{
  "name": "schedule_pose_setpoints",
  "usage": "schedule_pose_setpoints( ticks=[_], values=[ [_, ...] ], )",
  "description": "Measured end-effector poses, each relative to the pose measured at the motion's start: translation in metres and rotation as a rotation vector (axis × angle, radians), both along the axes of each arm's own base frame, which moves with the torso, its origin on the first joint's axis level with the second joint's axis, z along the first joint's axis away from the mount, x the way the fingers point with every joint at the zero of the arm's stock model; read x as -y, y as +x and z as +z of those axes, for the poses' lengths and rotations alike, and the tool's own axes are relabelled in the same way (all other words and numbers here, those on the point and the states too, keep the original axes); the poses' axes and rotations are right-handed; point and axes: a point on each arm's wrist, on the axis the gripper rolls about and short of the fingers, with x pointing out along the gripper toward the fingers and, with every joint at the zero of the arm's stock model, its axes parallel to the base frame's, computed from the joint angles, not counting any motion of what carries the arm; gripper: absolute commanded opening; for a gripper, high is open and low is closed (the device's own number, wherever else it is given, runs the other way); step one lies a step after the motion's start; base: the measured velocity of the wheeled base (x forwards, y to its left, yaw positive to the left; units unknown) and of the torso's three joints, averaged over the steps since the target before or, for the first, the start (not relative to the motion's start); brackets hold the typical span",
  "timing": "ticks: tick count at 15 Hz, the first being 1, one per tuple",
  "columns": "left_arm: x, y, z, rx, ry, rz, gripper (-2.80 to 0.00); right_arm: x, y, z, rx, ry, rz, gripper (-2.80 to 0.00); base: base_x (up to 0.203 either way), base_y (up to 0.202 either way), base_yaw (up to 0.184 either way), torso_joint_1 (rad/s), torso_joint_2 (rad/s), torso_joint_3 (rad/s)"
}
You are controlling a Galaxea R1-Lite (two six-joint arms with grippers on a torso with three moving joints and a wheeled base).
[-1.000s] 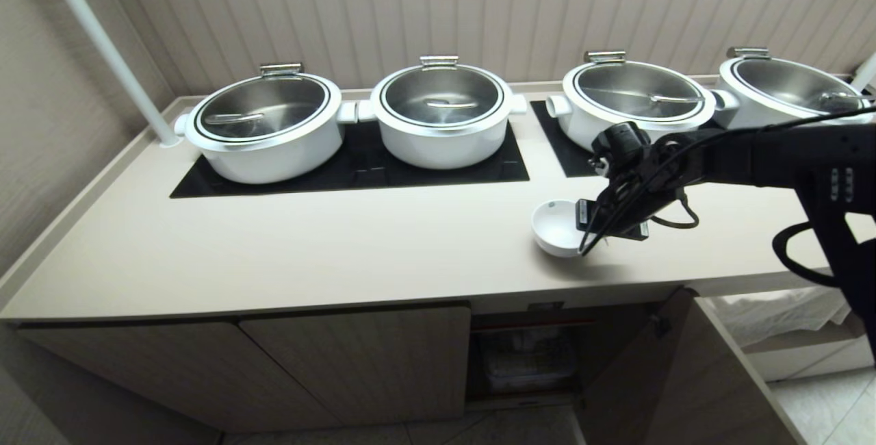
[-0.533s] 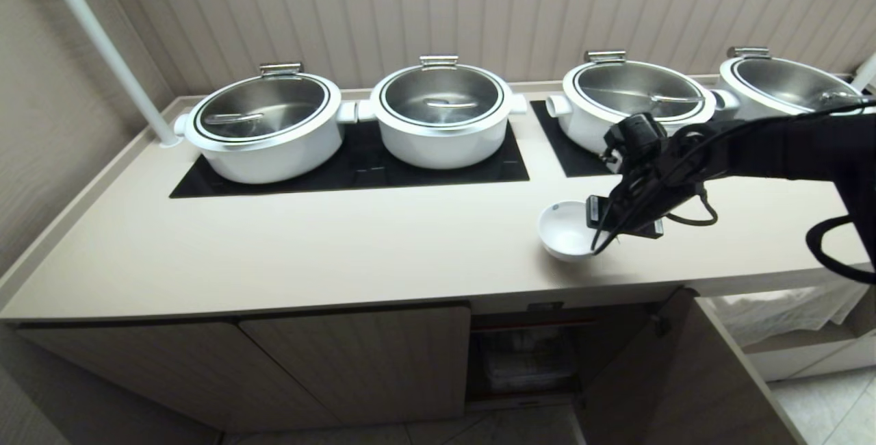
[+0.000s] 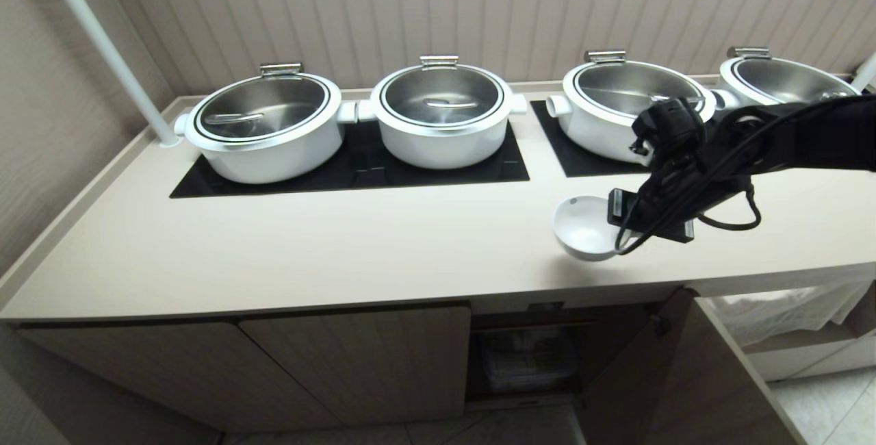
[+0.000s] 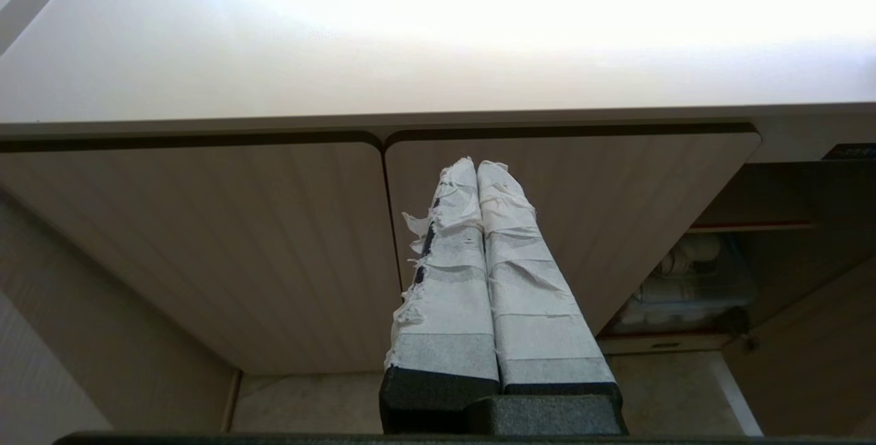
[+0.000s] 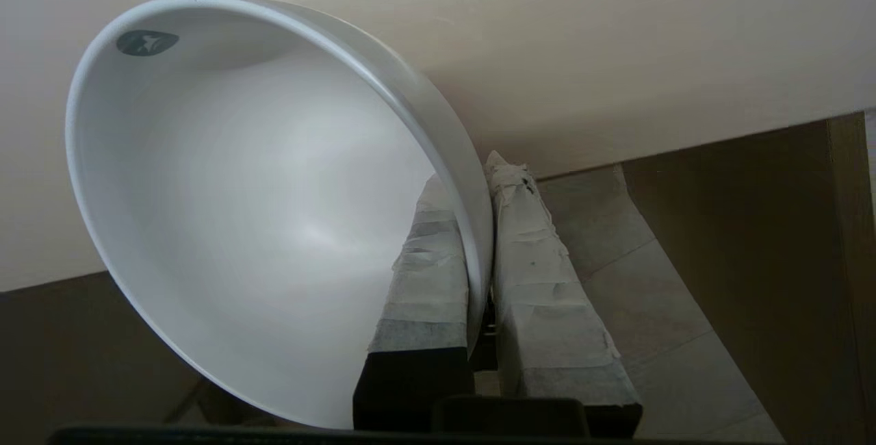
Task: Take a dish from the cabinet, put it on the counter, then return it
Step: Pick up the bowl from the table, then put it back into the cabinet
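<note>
At far left a white pole [image 3: 102,44] slants down to the smooth beige worktop [image 3: 308,246], which has a raised rim. Four glossy white round pots [image 3: 263,126] with clear glass lids sit on black inset panels [image 3: 356,168] across the upper frame, before a ribbed wall. Below, the cabinet [image 3: 356,363] shows flat ribbed doors; right of centre one door stands open on a dim shelf with a clear bin [image 3: 527,359]. The left tool [image 4: 477,171], its tape-wrapped fingers pressed together, hangs before those doors. At centre right the dish [image 3: 582,229], a plain white round bowl, tilts with its mouth facing up and left, above the worktop's front edge. The right tool [image 3: 619,226] pinches its right rim, one finger inside, one outside.
</note>
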Motion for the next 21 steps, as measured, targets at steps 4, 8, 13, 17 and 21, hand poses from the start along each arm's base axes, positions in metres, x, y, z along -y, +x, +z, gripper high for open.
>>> schedule_pose_setpoints(
  ticks=[4,8,13,17,21],
  values=[
    [0.000,0.000,0.000,0.000,0.000,0.000,-2.80,0.005,-0.022,0.016,0.034,0.050,-0.050,-2.80,0.000,0.000,0.000,0.000,0.00,0.000],
    [0.000,0.000,0.000,0.000,0.000,0.000,-2.80,0.010,-0.040,0.034,0.074,0.082,-0.076,-2.80,0.000,0.000,0.000,0.000,0.00,0.000],
    [0.000,0.000,0.000,0.000,0.000,0.000,-2.80,0.015,-0.056,0.056,0.133,0.088,-0.093,-2.80,0.000,0.000,0.000,0.000,0.00,0.000],
    [0.000,0.000,0.000,0.000,0.000,0.000,-2.80,0.022,-0.082,0.052,0.114,0.060,-0.115,-2.80,0.000,0.000,0.000,0.000,0.00,0.000],
    [0.000,0.000,0.000,0.000,0.000,0.000,-2.80,0.035,-0.124,0.040,0.107,0.042,-0.130,-2.80,0.000,0.000,0.000,0.000,0.00,0.000]
  ],
)
